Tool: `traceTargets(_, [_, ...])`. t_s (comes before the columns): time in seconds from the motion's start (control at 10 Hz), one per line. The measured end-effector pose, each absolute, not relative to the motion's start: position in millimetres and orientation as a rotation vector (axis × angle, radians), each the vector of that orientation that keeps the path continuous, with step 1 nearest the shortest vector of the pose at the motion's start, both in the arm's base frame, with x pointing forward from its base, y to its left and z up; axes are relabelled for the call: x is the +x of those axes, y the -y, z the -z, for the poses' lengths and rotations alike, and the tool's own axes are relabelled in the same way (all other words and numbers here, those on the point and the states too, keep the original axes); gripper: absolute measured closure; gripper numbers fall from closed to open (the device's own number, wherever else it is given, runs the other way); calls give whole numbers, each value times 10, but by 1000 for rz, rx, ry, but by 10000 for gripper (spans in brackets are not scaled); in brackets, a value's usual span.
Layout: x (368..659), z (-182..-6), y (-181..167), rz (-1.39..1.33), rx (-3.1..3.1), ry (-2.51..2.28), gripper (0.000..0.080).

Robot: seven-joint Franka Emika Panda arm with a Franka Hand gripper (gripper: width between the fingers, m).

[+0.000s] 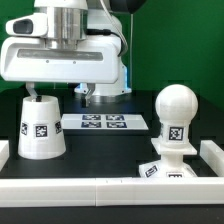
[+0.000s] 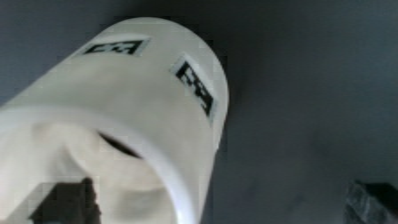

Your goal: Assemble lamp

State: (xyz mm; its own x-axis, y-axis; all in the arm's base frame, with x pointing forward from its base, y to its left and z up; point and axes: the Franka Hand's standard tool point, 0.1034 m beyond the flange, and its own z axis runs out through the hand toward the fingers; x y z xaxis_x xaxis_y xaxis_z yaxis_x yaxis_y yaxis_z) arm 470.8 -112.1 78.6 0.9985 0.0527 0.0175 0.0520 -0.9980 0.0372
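The white cone shade (image 1: 42, 128) stands wide end down on the black table at the exterior view's left. It fills the near side of the wrist view (image 2: 151, 110), its rim and hollow inside showing. My gripper (image 1: 36, 94) hangs right over the shade's narrow top. In the wrist view the gripper (image 2: 222, 205) is open, with the jaws wide apart. One dark finger (image 2: 71, 200) is over the shade's opening and the other (image 2: 377, 200) is outside its wall. The round-topped bulb post (image 1: 174, 112) stands upright on the flared base (image 1: 166, 167) at the exterior view's right.
The marker board (image 1: 105, 122) lies flat at the back middle. The glossy white robot pedestal (image 1: 106, 92) stands behind it. A low white rail (image 1: 110, 186) borders the table's front and sides (image 1: 213, 155).
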Motion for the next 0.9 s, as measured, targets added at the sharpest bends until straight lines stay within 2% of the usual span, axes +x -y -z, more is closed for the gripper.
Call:
traceTargets(0.1, [4715, -780, 1120, -28, 3103, -83, 101])
traceTargets(0.2, [4716, -778, 1120, -27, 3102, -84, 228])
traceTargets(0.3, [4715, -777, 1120, -27, 3102, -83, 228])
traceTargets(0.5, [4714, -775, 1121, -26, 3102, -83, 504])
traceTargets(0.6, [4713, -775, 1121, -26, 3102, -83, 504])
traceTargets(0.7, [4717, -778, 1120, -27, 3102, -84, 701])
traceTargets(0.8, [4719, -780, 1121, -29, 3102, -84, 756])
traceTargets(0.9, [4719, -780, 1121, -28, 3102, -84, 756])
